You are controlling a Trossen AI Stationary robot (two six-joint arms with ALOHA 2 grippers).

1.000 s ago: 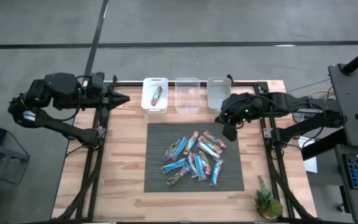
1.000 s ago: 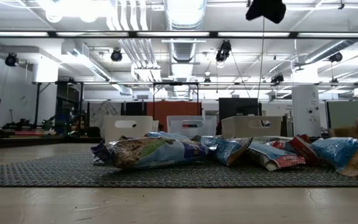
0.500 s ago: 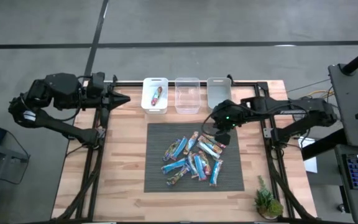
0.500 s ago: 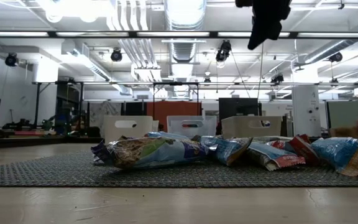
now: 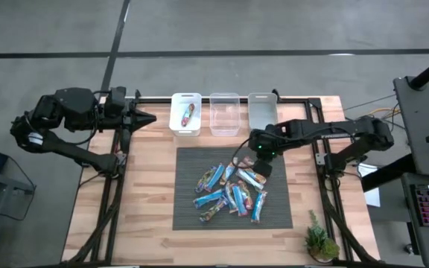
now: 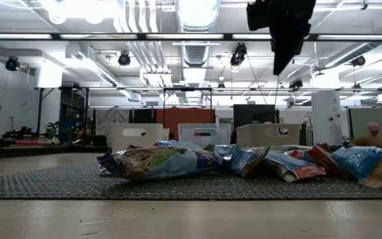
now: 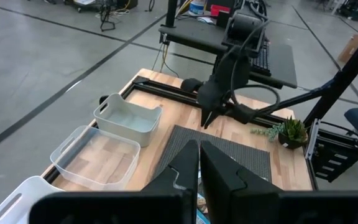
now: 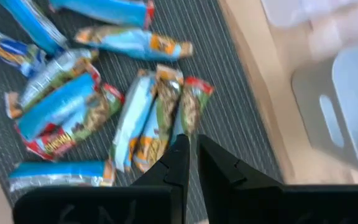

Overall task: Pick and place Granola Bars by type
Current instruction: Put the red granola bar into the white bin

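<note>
The right gripper (image 5: 264,168), fingers nearly closed and empty, hangs above the pile of blue foil-wrapped granola bars (image 5: 233,190) on the dark woven mat (image 5: 185,160), at the pile's two o'clock edge. The left gripper (image 5: 149,117), closed, waits at the table's ten o'clock.

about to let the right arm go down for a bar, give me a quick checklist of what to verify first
1. Right end effector over the pile of granola bars: ok, it sits above the pile's upper right edge in the high view.
2. Right fingers open enough to take a bar: not ok, they look nearly shut in the right wrist view.
3. Target bar isolated: not ok, bars ahead of the fingers lie side by side, touching.
4. Left end effector out of the way: ok, parked by the white bin.
5. Bins reachable: ok, the clear bin and the grey bin hold nothing visible.
</note>
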